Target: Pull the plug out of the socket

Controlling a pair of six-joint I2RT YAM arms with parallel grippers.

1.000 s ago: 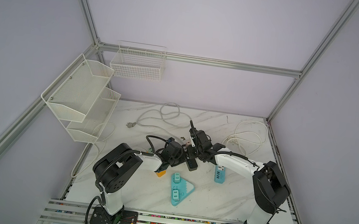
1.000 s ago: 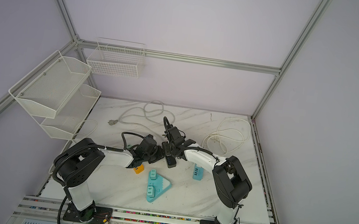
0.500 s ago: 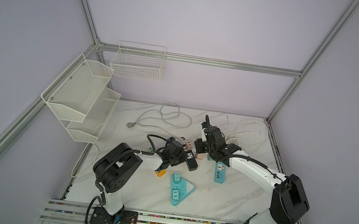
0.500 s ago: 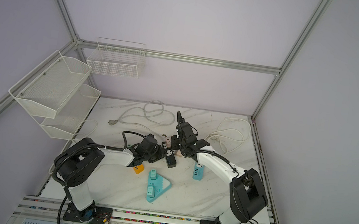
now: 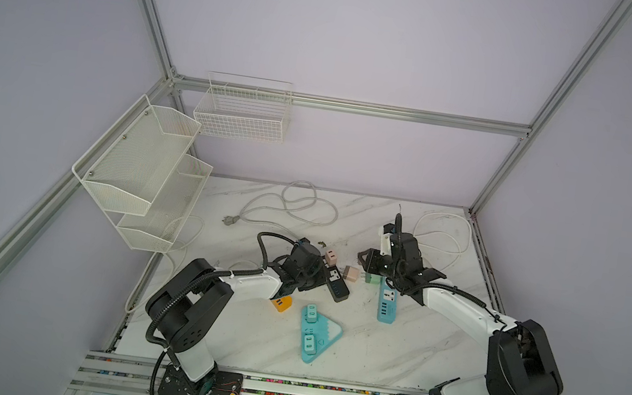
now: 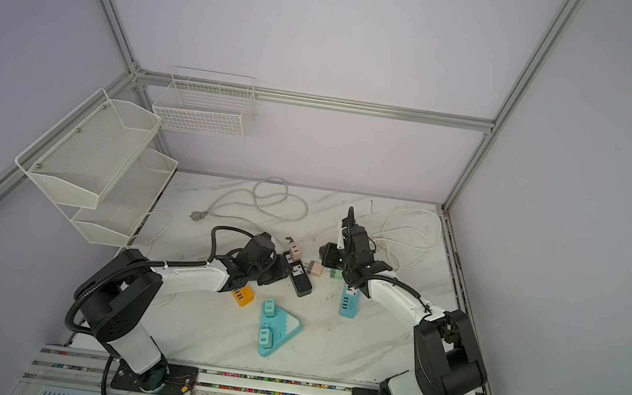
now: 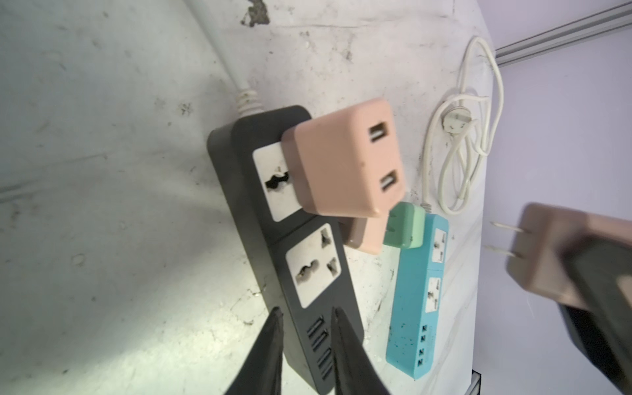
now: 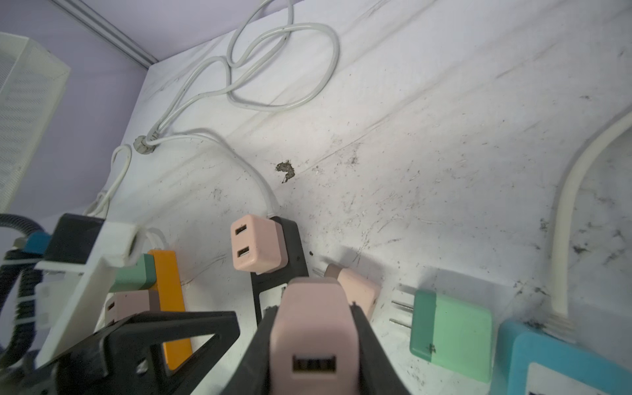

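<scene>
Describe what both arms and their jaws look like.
Both the left arm and right arm have white tubular links, bulky black joint housings and black bases. A black corrugated cable hose runs along the left arm. The jaws are black, tapering wedges.

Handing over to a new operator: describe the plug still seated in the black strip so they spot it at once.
On the marble table, between the arms, lies the black power strip. At its cable end sits a pink cube adapter with two USB ports. Only this pink one is plugged in: a loose pink plug lies beside the strip, and the right gripper holds another.
</scene>
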